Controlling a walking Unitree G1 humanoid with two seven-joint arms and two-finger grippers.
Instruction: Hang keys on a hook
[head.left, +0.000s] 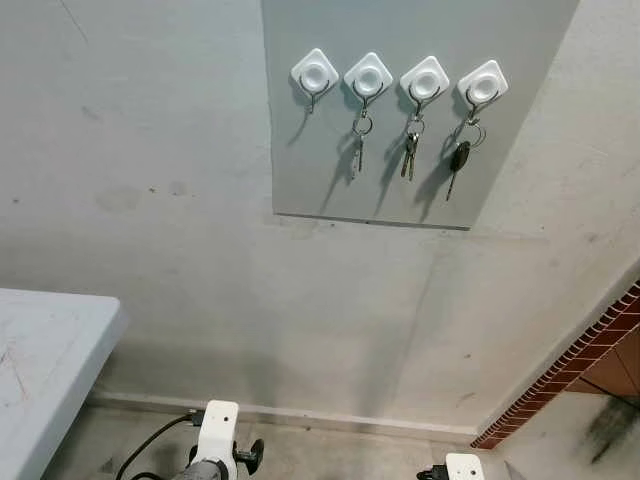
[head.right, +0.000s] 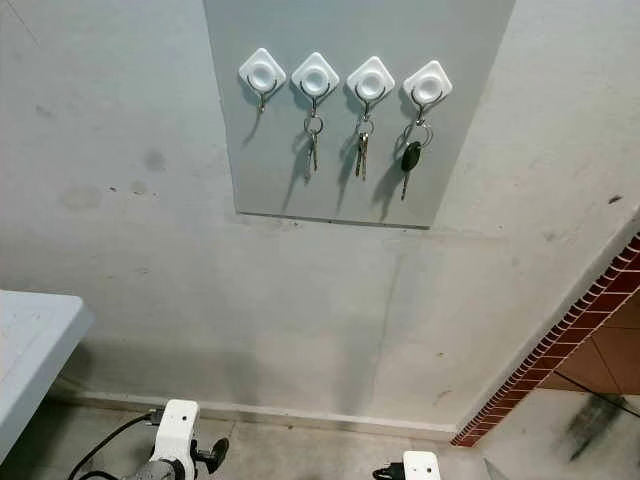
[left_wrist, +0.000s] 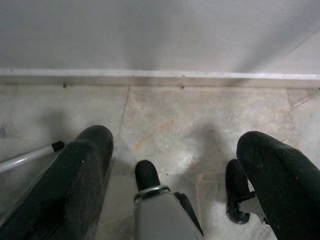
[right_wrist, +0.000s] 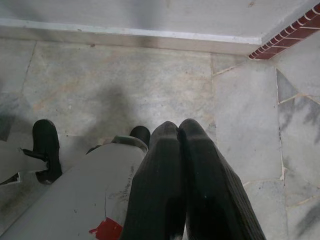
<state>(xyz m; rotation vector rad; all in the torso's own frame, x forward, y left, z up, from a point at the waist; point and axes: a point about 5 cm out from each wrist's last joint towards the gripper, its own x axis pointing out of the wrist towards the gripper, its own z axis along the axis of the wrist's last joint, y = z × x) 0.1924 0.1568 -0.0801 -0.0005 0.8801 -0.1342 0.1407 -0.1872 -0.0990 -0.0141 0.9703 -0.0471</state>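
Note:
Four white hooks sit in a row on a grey wall panel (head.left: 300, 160). The leftmost hook (head.left: 314, 75) is bare. A single key (head.left: 358, 150) hangs from the second hook, a small bunch of keys (head.left: 409, 155) from the third, and a black-headed key (head.left: 459, 157) from the fourth. Both arms hang low, far below the panel. My left gripper (left_wrist: 175, 140) points at the floor with its fingers wide apart and nothing between them. My right gripper (right_wrist: 178, 127) also points down, fingers pressed together, with no key seen in it.
A white table (head.left: 40, 360) juts in at the lower left, and its thin leg (left_wrist: 30, 155) stands near my left gripper. A red brick strip (head.left: 570, 365) runs up the edge of the wall at the right. A pale baseboard (head.left: 330, 415) meets the tiled floor.

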